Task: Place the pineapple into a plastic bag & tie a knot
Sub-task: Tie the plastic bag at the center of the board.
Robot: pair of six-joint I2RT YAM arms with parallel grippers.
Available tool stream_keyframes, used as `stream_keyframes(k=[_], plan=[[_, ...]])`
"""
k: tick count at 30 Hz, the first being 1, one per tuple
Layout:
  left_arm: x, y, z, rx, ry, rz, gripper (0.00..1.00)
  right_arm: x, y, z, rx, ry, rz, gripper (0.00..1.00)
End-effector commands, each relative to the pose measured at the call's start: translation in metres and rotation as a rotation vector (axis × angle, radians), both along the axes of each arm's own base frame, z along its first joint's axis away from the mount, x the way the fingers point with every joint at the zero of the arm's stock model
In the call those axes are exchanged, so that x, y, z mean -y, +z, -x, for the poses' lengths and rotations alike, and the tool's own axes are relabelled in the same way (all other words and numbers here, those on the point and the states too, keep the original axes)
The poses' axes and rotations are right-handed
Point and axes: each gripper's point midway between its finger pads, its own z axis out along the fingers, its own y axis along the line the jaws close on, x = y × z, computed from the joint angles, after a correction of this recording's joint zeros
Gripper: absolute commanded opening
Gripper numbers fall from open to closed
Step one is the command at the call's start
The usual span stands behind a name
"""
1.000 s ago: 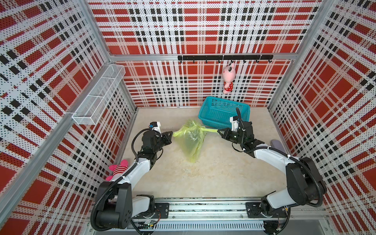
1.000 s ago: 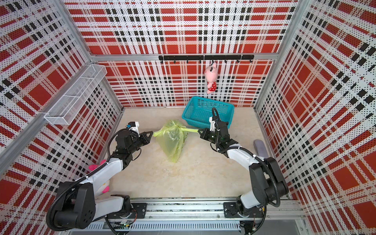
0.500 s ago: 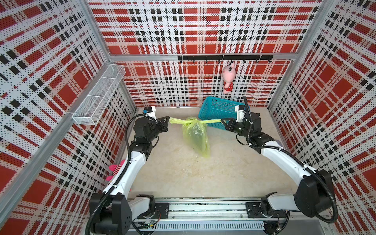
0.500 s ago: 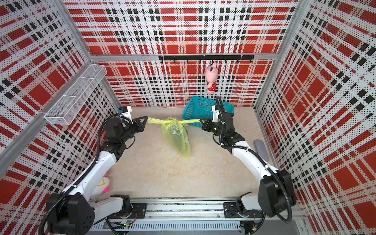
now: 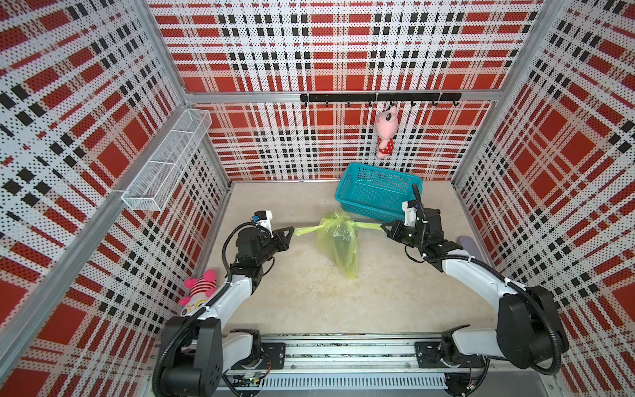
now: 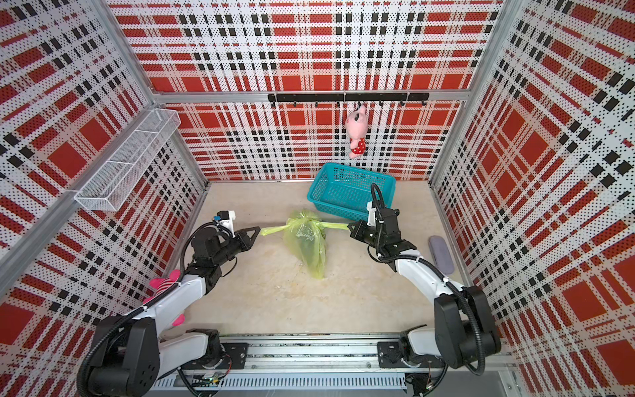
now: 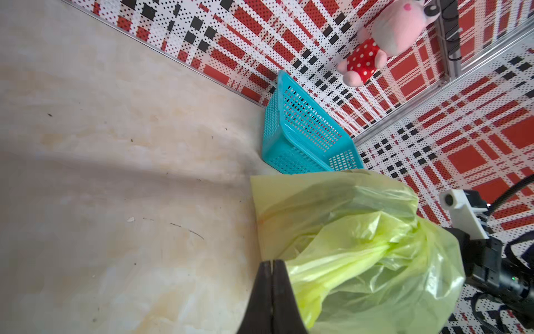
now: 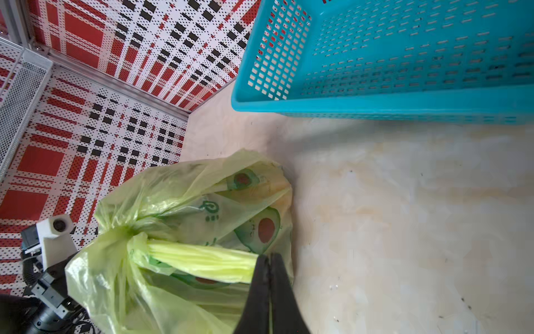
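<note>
the step in hand, as i judge it, is cinching the knot. the left tool point(image 5: 291, 230) and the right tool point(image 5: 385, 227) are each clamped shut on one long handle strip of the thin, translucent yellow-green plastic bag point(image 5: 338, 242) with dark green avocado prints. in both wrist views the black fingers point(image 7: 263, 289) point(image 8: 260, 289) are pressed flat together, with the film leaving at their tips.

the left handle strip point(image 5: 305, 229) and the right handle strip point(image 5: 369, 225) run taut and nearly level in opposite directions. the small, tight knot point(image 5: 323, 225) point(image 8: 128, 231) lies about midway between the two tools. the body of the bag hangs below the knot and tapers to a point. i cannot tell whether that point touches the pale surface point(image 5: 395, 292).

a darker bulk shows through the film. i take it for the pineapple, though its outline is too blurred to be sure. a teal mesh plastic basket point(image 5: 374, 192) stands just behind the right tool, close to the right strip but not visibly touching it.

the next move probably calls for a short, even pull apart to seat the knot. the left tool would then open before the right one. the film is thin, so a hard or lopsided tug could stretch or tear a strip.
</note>
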Motion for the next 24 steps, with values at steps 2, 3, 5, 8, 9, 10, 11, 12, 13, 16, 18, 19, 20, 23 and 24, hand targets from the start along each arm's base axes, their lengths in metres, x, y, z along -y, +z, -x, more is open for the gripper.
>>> stream_keyframes(k=[2, 3, 5, 8, 9, 10, 11, 12, 13, 16, 18, 19, 20, 23, 24], plan=[[-0.045, 0.041, -0.019, 0.145, 0.218, -0.017, 0.0, 0.058, -0.015, -0.02, -0.007, -0.232, 0.159, 0.0], [-0.038, 0.052, -0.02, 0.171, 0.193, -0.014, 0.0, 0.047, -0.007, -0.022, 0.022, -0.186, 0.144, 0.0], [-0.024, 0.074, -0.022, 0.222, 0.144, -0.012, 0.0, 0.032, 0.004, -0.025, 0.057, -0.124, 0.113, 0.0], [-0.004, 0.093, -0.023, 0.26, 0.076, 0.0, 0.0, 0.011, 0.018, -0.026, 0.099, -0.042, 0.09, 0.0], [0.0, 0.096, -0.024, 0.262, 0.068, 0.006, 0.04, 0.003, 0.022, -0.025, 0.111, -0.013, 0.097, 0.0], [0.005, 0.098, -0.027, 0.263, 0.06, 0.013, 0.1, -0.004, 0.023, -0.024, 0.114, 0.005, 0.114, 0.0], [0.008, 0.1, -0.03, 0.262, 0.051, 0.017, 0.17, -0.01, 0.025, -0.024, 0.124, 0.02, 0.129, 0.0], [0.012, 0.101, -0.033, 0.262, 0.041, 0.02, 0.25, -0.017, 0.024, -0.024, 0.124, 0.04, 0.144, 0.0], [0.016, 0.101, -0.037, 0.258, 0.035, 0.022, 0.33, -0.02, 0.023, -0.024, 0.117, 0.047, 0.15, 0.0], [0.013, 0.094, -0.046, 0.229, 0.079, 0.033, 0.56, -0.023, 0.019, -0.026, 0.103, 0.046, 0.14, 0.0], [0.0, 0.085, -0.048, 0.196, 0.157, 0.053, 0.71, -0.023, 0.017, -0.027, 0.098, 0.039, 0.137, 0.0], [-0.002, 0.082, -0.047, 0.188, 0.173, 0.064, 0.77, -0.023, 0.016, -0.027, 0.093, 0.04, 0.136, 0.0], [-0.002, 0.082, -0.044, 0.192, 0.168, 0.078, 0.81, -0.024, 0.016, -0.027, 0.091, 0.039, 0.133, 0.0], [0.012, 0.086, -0.029, 0.206, 0.103, 0.115, 0.89, -0.025, 0.016, -0.028, 0.091, 0.042, 0.126, 0.0], [0.018, 0.087, -0.024, 0.206, 0.08, 0.125, 0.9, -0.026, 0.016, -0.029, 0.09, 0.043, 0.125, 0.0]])
